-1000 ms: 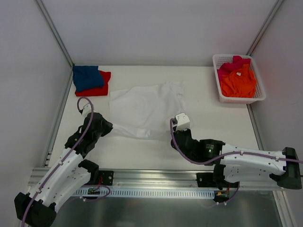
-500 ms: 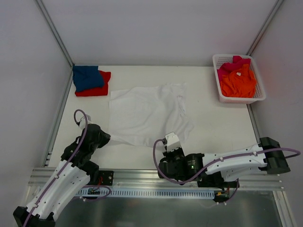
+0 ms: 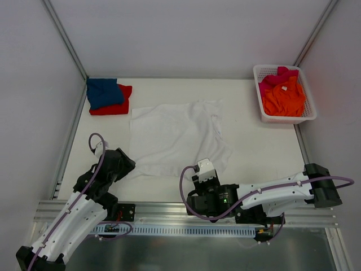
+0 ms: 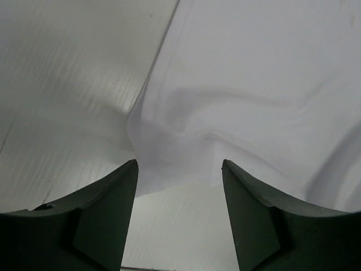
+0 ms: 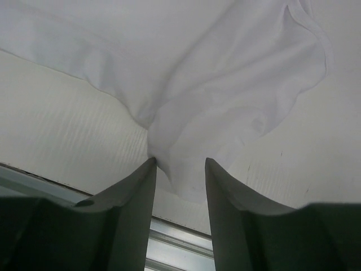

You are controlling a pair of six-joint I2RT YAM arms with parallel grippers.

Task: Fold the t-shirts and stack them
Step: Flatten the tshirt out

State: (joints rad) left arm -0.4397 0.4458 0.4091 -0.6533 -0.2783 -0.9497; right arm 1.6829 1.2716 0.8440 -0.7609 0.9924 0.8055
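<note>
Table, pale and bare-topped, seen from above with two robot arms at its near edge. White t-shirt, the largest garment, lies spread roughly flat at the centre, its near hem rumpled. The left gripper sits at the shirt's near left corner, jaws standing apart with the puckered hem lying loose between the tips, not pinched. The right gripper sits at the near right corner, jaws also parted, a fold of white cloth hanging in the gap. A white lattice basket stands at the far right, holding an orange t-shirt with a pink t-shirt behind it. At the far left, a folded blue t-shirt rests on a folded red t-shirt. A small white neck label shows on the orange shirt, its print too small to read.
</note>
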